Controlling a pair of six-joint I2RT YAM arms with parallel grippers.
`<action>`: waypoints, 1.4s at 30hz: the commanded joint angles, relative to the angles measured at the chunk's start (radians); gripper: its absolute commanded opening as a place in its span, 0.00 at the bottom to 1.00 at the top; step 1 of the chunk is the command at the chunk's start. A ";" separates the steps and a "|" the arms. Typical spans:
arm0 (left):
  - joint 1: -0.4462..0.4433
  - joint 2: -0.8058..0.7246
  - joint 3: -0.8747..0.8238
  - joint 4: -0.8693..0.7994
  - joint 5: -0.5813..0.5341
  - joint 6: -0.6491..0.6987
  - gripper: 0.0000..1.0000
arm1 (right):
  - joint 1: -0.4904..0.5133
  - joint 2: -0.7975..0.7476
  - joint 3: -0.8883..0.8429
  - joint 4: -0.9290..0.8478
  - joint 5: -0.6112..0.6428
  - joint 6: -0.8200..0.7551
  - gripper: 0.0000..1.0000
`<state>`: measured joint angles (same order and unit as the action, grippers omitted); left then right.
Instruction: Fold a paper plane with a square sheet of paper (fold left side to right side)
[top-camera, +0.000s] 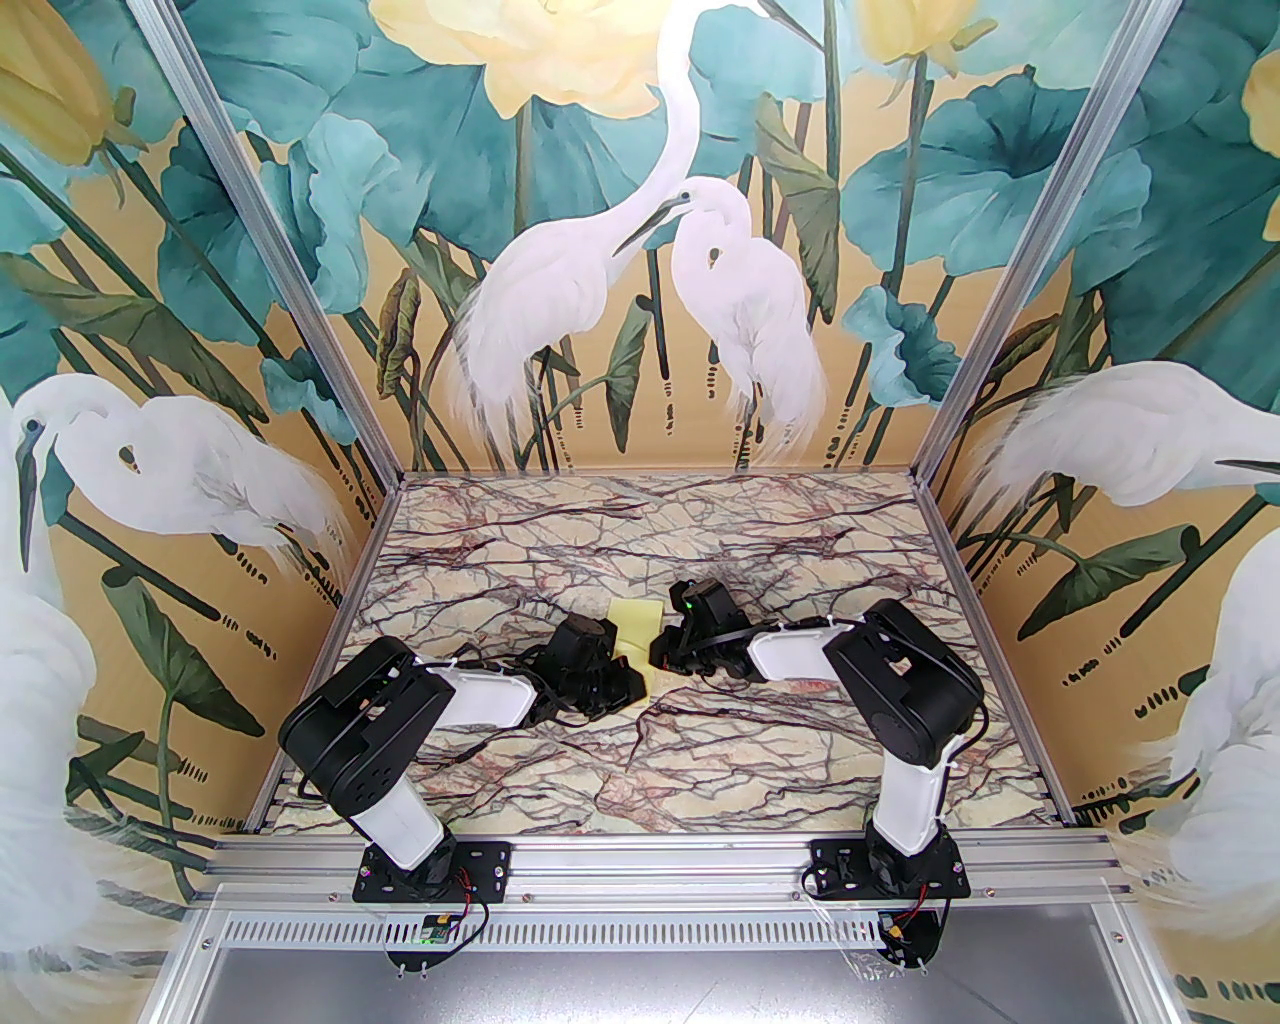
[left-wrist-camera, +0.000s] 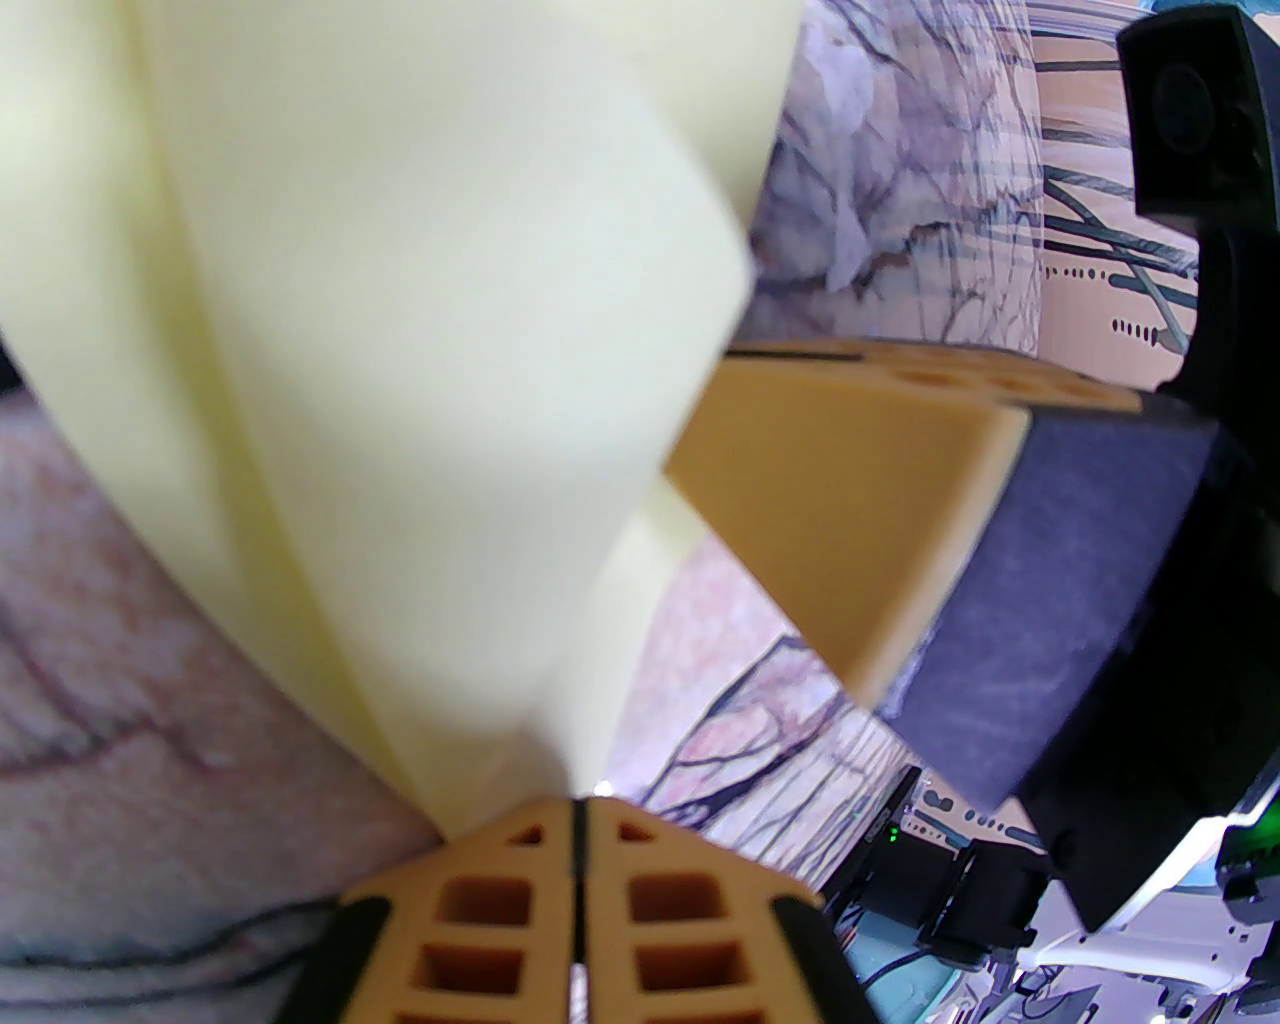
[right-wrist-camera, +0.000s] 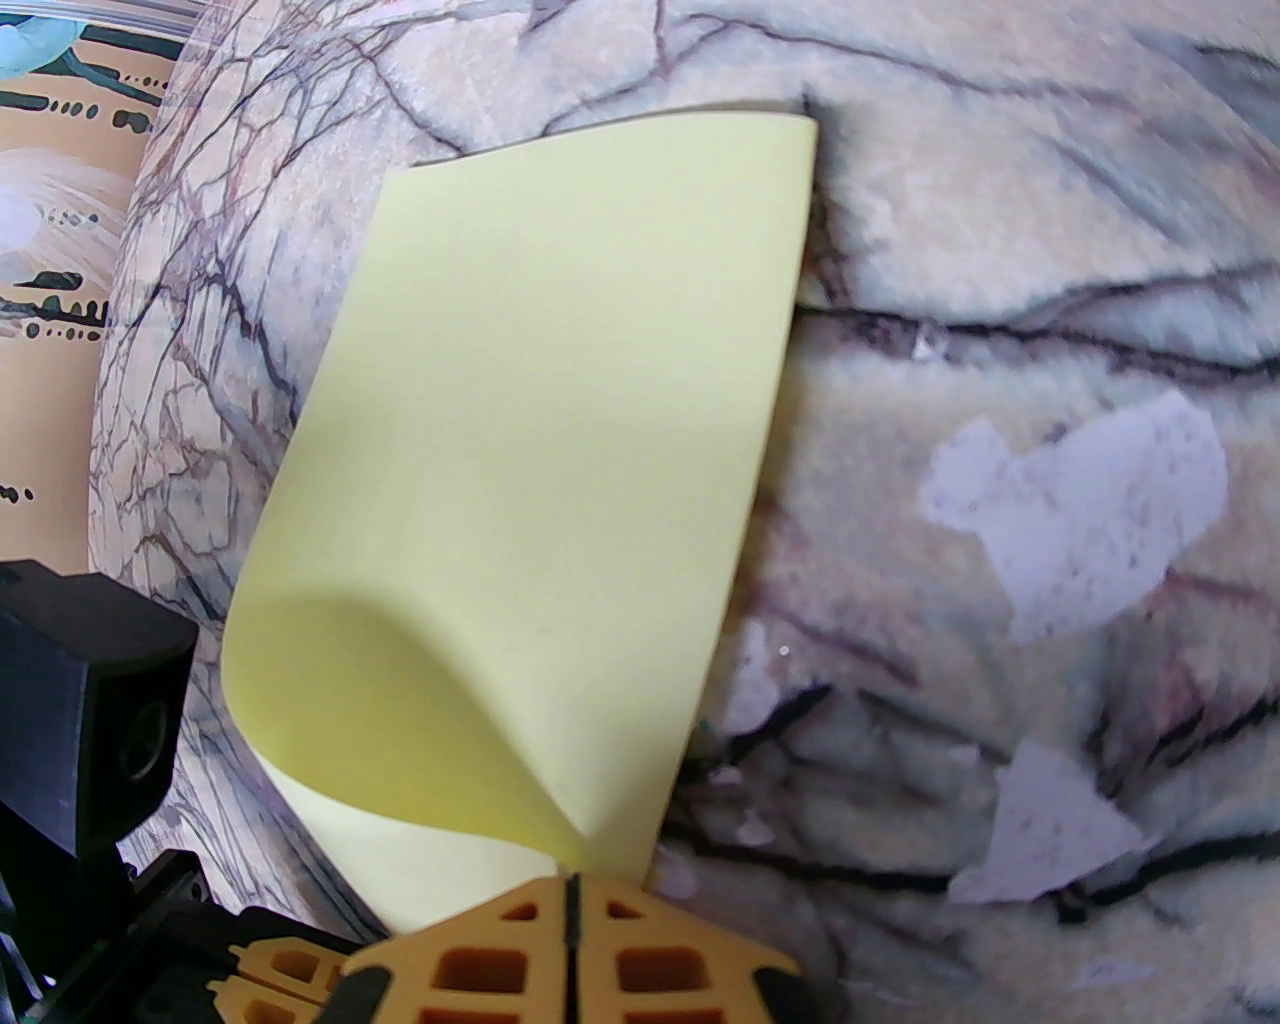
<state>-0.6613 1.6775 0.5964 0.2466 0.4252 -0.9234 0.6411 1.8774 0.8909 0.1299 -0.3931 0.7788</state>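
Note:
The square sheet of paper (top-camera: 634, 618) is pale yellow and lies mid-table between the two arms, bent over on itself in a soft curl with no sharp crease. In the right wrist view the sheet of paper (right-wrist-camera: 540, 440) has its left part rolled over toward the right. My right gripper (right-wrist-camera: 570, 895) is shut on its near edge. My left gripper (left-wrist-camera: 578, 805) is shut on a corner of the paper (left-wrist-camera: 420, 350), lifting it off the table. The right gripper's orange finger (left-wrist-camera: 850, 500) sits just beside it. No paper plane is in view.
The marble-patterned table (top-camera: 640, 760) has white worn patches (right-wrist-camera: 1080, 500) right of the paper. Painted walls close in the back and both sides. The left wrist's camera housing (right-wrist-camera: 90, 690) is close on the right gripper's left.

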 joint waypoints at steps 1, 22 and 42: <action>-0.011 0.023 0.003 -0.072 -0.003 0.014 0.08 | -0.006 0.011 0.033 -0.007 0.019 -0.030 0.06; -0.093 -0.024 0.051 -0.260 -0.081 0.070 0.10 | -0.005 0.060 0.055 -0.061 0.036 -0.028 0.01; 0.017 -0.155 0.132 -0.356 -0.099 0.128 0.13 | -0.006 0.062 0.053 -0.061 0.025 -0.029 0.01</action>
<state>-0.7071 1.5608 0.6975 -0.0937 0.3141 -0.8177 0.6411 1.9099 0.9390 0.0948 -0.4000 0.7620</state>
